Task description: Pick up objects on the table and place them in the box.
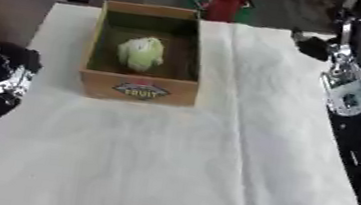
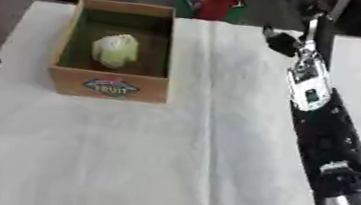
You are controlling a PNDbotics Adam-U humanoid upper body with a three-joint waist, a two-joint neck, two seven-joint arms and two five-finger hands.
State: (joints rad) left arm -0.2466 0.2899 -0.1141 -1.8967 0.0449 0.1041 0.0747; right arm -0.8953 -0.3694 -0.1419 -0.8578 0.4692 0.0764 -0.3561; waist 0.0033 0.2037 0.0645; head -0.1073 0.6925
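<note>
Lying in the box (image 1: 137,88), pale green object (image 1: 141,53); both hands' (image 1: 312,44) fingers unclear, white cloth (image 1: 212,154) beneath

The right arm (image 2: 326,130) is mostly black, long and thin. A white and silver block with small dark marks is fixed near its far end, and a shiny silver ring joint is seen near the bottom. The right hand (image 2: 283,41) is black. The left hand (image 1: 0,74) is black too, with bright silver patches, and silver metal is seen below it.
</note>
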